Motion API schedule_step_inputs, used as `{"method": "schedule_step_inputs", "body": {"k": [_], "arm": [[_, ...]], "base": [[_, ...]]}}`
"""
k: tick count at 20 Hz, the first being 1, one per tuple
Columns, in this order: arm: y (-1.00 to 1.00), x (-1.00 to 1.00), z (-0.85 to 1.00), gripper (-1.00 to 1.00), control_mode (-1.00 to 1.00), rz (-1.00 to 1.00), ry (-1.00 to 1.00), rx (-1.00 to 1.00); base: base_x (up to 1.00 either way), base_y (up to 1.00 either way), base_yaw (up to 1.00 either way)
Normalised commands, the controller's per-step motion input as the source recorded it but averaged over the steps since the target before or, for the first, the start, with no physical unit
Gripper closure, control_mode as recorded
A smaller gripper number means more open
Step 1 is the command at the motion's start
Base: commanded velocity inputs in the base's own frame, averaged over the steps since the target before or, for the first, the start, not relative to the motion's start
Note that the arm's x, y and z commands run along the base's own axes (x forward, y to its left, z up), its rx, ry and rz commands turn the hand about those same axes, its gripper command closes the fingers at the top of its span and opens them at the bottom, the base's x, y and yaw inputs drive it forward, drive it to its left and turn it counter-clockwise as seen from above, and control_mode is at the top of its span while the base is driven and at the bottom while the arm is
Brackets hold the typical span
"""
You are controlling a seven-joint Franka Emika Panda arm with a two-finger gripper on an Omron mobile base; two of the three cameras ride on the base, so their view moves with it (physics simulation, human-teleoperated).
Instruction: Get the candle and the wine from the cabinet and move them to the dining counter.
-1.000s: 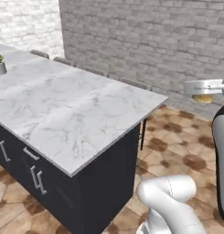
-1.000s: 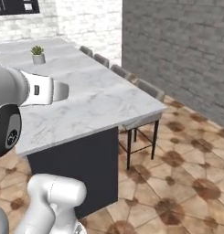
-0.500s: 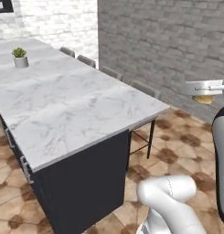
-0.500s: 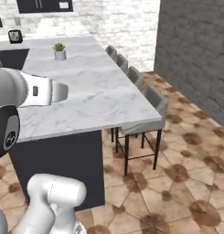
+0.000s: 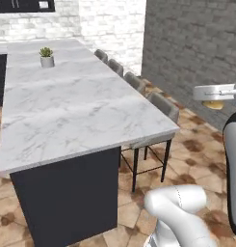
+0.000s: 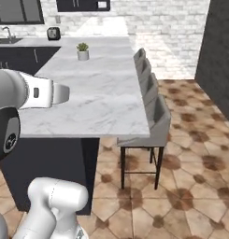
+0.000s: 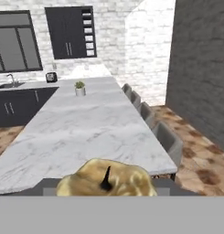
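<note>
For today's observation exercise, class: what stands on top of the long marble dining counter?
On the dining counter stands one small potted plant near its far end. The nearest strip of the top is hidden in the hand view behind a yellowish lump, but the base views show it is bare.

White brick wall (image 7: 113, 41) at twelve o'clock, dark grey brick wall (image 5: 196, 53) at three. Tan patterned tile floor (image 6: 190, 154). Grey stools (image 6: 151, 114) line up in daylight; a dark window (image 7: 15, 43) at ten.
</note>
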Motion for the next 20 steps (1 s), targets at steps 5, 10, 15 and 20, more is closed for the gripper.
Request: {"method": "schedule_step_inputs", "body": {"k": [5,10,15,20], "arm": [[0.0,0.0,0.0,1.0,1.0,0.0,0.0,0.0],[0.0,0.0,0.0,1.0,1.0,0.0,0.0,0.0],[0.0,0.0,0.0,1.0,1.0,0.0,0.0,0.0],[0.0,0.0,0.0,1.0,1.0,0.0,0.0,0.0]], "base": [[0.19,-1.0,0.46],[0.19,-1.0,0.47],[0.19,-1.0,0.49],[0.2,-1.0,0.48]]}}
